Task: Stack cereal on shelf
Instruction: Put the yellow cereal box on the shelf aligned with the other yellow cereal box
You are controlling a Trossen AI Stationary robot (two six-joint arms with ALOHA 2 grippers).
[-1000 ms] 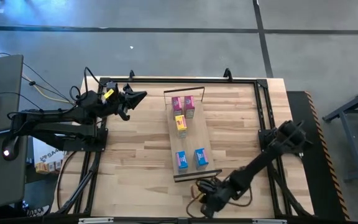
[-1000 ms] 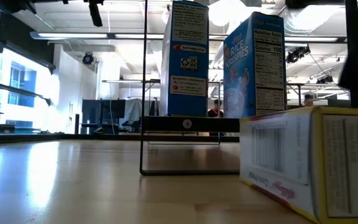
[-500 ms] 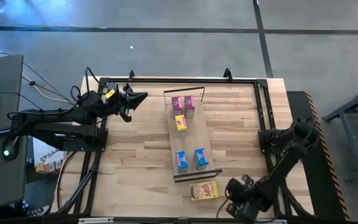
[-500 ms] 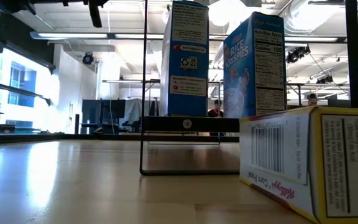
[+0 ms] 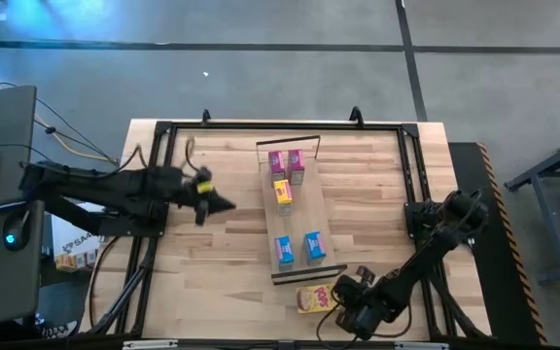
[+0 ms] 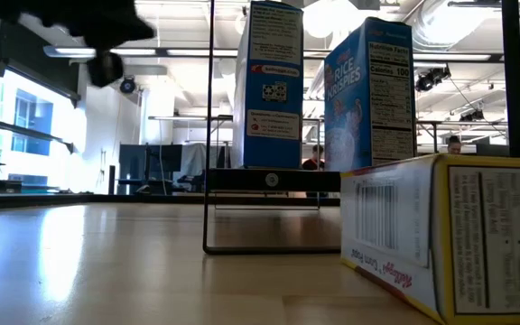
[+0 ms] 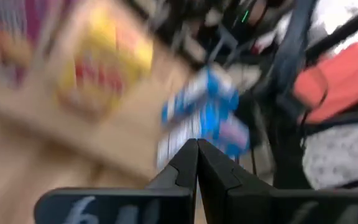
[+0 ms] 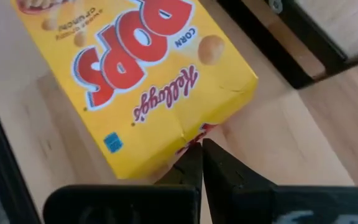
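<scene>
The shelf (image 5: 297,220) is a pale plank with black end frames, lying mid-table. On it stand two pink boxes (image 5: 287,161), one yellow box (image 5: 282,192) and two blue boxes (image 5: 297,247). The second yellow cereal box (image 5: 315,297) lies flat on the table, just off the shelf's near end, and fills the right wrist view (image 8: 142,68). My right gripper (image 5: 337,300) is shut at that box's right end. My left gripper (image 5: 227,204) is shut and hovers left of the shelf, clear of everything. In the low view the yellow box (image 6: 441,235) lies in front of the blue boxes (image 6: 273,81). My right gripper (image 8: 201,149) meets the flat-lying yellow box at the edge of its right end (image 8: 182,134) with the tips of its shut fingers. It comes at the box low, from the table's right side, pointing along the box's length. The box rests with its broad face on the table.
Black frame rails run along the table's edges, one (image 5: 416,194) beside my right arm. The shelf's near end frame (image 5: 309,274) stands just beyond the lying box. Bare tabletop (image 5: 212,262) lies between the shelf and the left edge.
My left arm has swung from the far-left corner toward the near edge, staying well left of the shelf. My right gripper drew back toward the right edge, leaving the yellow box flat on the table, then returned left to the box's end. The box has shifted slightly left.
</scene>
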